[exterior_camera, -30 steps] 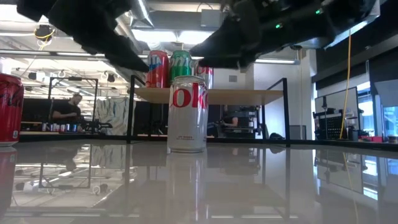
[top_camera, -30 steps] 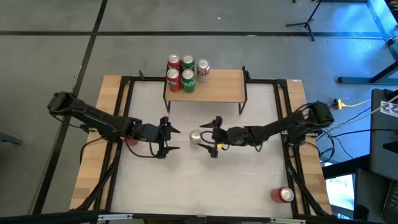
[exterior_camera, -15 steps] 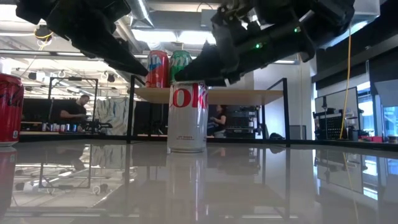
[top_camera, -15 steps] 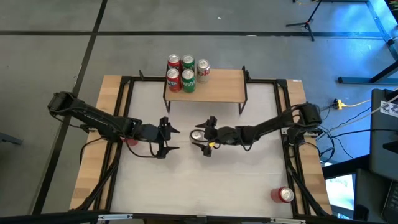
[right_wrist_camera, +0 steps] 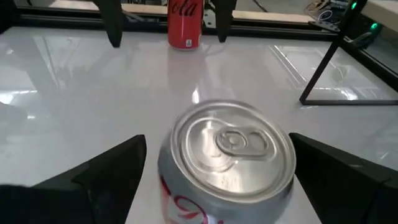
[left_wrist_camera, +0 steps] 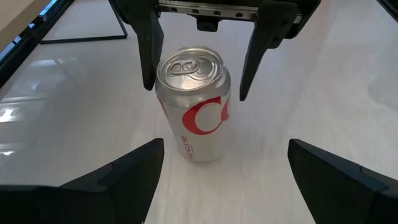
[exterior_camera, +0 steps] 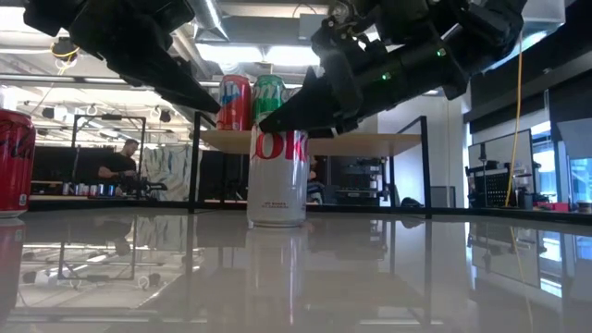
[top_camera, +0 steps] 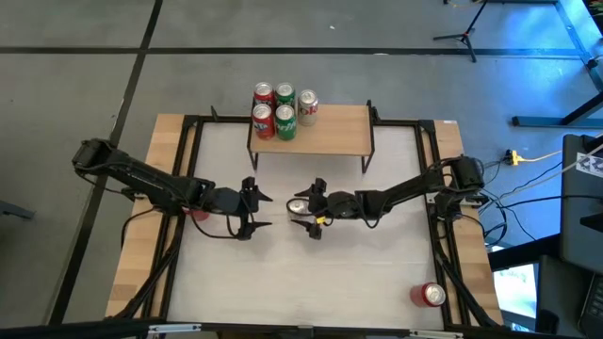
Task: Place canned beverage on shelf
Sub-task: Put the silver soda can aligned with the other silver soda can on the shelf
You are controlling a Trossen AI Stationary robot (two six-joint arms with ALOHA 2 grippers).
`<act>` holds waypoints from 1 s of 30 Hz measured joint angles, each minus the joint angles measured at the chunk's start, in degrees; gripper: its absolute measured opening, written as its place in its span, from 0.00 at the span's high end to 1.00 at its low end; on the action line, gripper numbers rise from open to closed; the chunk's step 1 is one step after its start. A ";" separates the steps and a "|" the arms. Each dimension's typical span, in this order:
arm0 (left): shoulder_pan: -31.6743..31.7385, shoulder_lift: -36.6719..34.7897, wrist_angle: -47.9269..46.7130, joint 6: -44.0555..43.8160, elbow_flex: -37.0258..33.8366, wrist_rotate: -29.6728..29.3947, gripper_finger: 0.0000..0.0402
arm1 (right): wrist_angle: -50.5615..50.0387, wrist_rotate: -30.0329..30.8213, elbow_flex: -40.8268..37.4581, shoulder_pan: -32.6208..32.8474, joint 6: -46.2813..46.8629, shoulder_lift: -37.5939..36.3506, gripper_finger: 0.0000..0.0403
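Moved closer: right gripper [top_camera: 303, 216], wide open, straddling can [top_camera: 297, 205], holding nothing. Smooth, slippery, easily dented; grab round middle.

We count eight cans in all: five on the shelf [top_camera: 325, 132], two red [top_camera: 263, 94], two green [top_camera: 285, 94] and one silver [top_camera: 307, 100]. Three stand on the bench [top_camera: 358, 264]: a silver one [top_camera: 298, 205] and two red ones [top_camera: 431, 295]. We also see one shelf and two arms.
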 joint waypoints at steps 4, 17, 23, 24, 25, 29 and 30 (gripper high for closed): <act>-0.01 0.00 -0.02 0.00 0.00 0.00 0.17 | -0.13 -0.03 0.00 -0.03 0.01 0.00 0.11; -0.01 0.00 -0.02 0.01 0.00 0.00 0.17 | -0.23 1.50 0.00 0.12 -1.55 -0.04 0.30; 0.00 0.00 -0.02 0.00 0.00 0.00 0.17 | -1.18 3.05 -0.09 0.10 -2.60 -0.82 0.27; -0.01 0.00 -0.02 0.00 0.00 0.00 0.17 | -1.78 2.99 -0.09 0.10 -2.90 -1.30 0.27; 0.01 0.00 -0.04 0.01 0.00 0.00 0.17 | -2.61 2.99 -0.11 0.10 -3.26 -1.87 0.28; 0.01 0.00 -0.03 -0.16 0.00 0.00 0.17 | -6.39 4.02 0.57 0.11 -3.67 -5.07 0.29; -0.01 0.02 0.00 -0.20 0.00 0.00 0.17 | -7.84 4.60 1.01 0.13 -3.77 -6.04 0.29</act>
